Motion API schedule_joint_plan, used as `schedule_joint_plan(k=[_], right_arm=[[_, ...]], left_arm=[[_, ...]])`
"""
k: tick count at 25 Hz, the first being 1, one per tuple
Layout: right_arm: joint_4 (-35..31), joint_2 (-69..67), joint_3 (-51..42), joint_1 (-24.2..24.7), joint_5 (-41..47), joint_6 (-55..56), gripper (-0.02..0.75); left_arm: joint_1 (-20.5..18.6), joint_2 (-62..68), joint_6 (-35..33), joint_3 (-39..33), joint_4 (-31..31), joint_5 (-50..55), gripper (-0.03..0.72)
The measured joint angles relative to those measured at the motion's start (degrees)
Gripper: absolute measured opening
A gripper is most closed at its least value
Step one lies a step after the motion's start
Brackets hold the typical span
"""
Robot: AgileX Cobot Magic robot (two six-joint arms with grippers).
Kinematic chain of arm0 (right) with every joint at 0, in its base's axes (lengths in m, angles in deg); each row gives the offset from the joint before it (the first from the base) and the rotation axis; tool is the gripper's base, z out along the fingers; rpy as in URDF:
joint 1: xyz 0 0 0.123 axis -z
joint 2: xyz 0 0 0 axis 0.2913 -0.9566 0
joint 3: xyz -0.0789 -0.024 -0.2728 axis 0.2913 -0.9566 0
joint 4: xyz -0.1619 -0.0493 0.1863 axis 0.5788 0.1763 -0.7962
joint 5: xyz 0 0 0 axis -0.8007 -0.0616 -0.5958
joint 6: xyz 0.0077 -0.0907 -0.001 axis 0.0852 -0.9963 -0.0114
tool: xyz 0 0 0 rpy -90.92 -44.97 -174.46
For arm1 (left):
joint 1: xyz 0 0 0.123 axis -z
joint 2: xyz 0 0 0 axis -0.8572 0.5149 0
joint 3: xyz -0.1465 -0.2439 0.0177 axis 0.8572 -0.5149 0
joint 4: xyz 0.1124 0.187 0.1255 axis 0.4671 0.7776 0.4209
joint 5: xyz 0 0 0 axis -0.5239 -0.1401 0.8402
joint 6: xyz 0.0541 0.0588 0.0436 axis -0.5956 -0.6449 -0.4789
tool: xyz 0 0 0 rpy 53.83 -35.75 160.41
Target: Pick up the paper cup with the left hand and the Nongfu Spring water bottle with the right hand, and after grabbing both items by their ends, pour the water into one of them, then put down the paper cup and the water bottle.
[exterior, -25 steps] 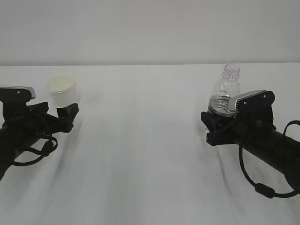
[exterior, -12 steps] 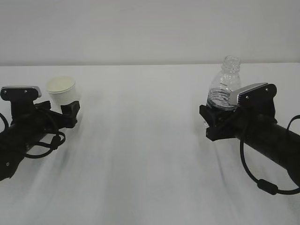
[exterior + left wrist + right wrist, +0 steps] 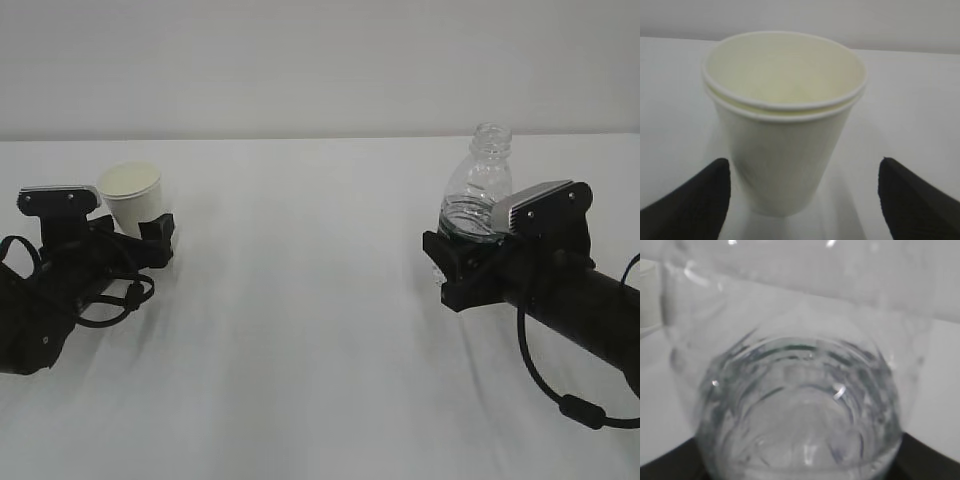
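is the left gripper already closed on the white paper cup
No, in the left wrist view the small white paper cup stands between the black fingers with bare table showing each side.

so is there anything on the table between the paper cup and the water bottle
Nothing: in the exterior view the white table is bare between the paper cup and the water bottle.

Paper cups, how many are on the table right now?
1: the paper cup stands upright at the table's left, between the left tool's open fingers. Its doubled rim may hide a second nested cup.
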Motion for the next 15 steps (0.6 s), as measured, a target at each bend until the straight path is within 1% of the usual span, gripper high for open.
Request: schedule_joint_plan(k=[9, 15], right_arm=[[0.11, 0.00, -0.64, 0.00, 0.11, 0.11, 0.429], [0.11, 0.00, -0.64, 0.00, 0.11, 0.11, 0.429]], left_arm=[[0.00, 2.33, -0.62, 4.64, -2.33, 0.00, 0.691], [0.00, 5.04, -0.70, 7.27, -2.80, 0.00, 0.689]])
